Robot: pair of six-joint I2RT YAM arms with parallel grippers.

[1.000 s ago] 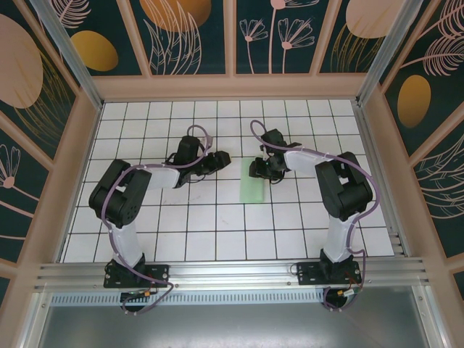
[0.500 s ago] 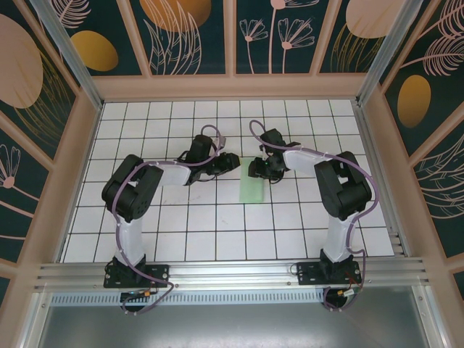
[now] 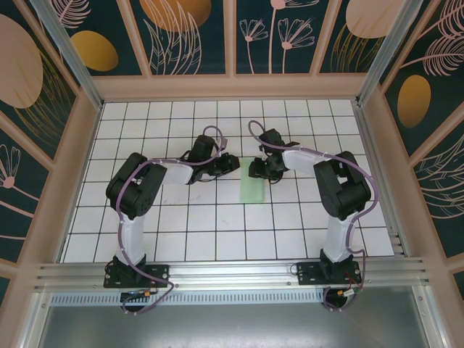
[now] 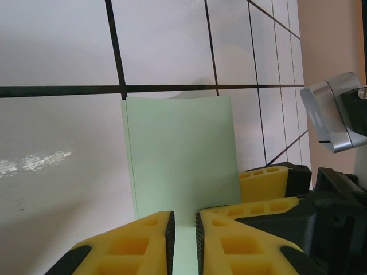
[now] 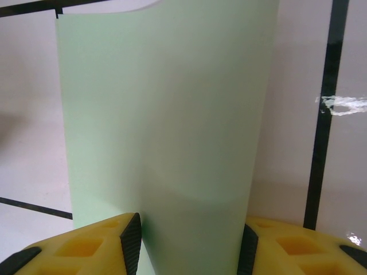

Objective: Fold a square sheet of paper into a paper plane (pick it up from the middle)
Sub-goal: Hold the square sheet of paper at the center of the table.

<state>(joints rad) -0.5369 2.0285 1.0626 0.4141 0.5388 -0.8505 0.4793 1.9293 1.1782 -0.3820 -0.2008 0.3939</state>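
— What is on the table, counted?

— One square sheet of paper, folded over into a narrow pale-green strip. Two arms, the left arm and the right arm, with one claw on each: the left gripper and the right gripper.

— Where does the sheet lie?

— On the white grid near the table's middle, as the top camera sees it. Both claws meet at its 12 o'clock end. The left one is at about 11 o'clock of it, and the right one is over the right edge.

— Which way does it run?

— Its long axis goes from 12 to 6 o'clock, with the far end leaning a touch toward 1. Both short ends are cut square. The right wrist view shows two layers, the upper one bowing up off the lower along a lengthwise crease.

— The left claw?

— Its two yellow fingers are drawn nearly together, leaving a thin slot, and green paper shows through the slot. Whether they nip the sheet I cannot tell. A third yellow pad sits at the strip's 4 o'clock edge in that view.

— And the right?

— Spread. Its two pads stand apart at 7 and 5 o'clock of its own view, and the strip runs up between them. The lower layer passes under the pad at 7 o'clock.
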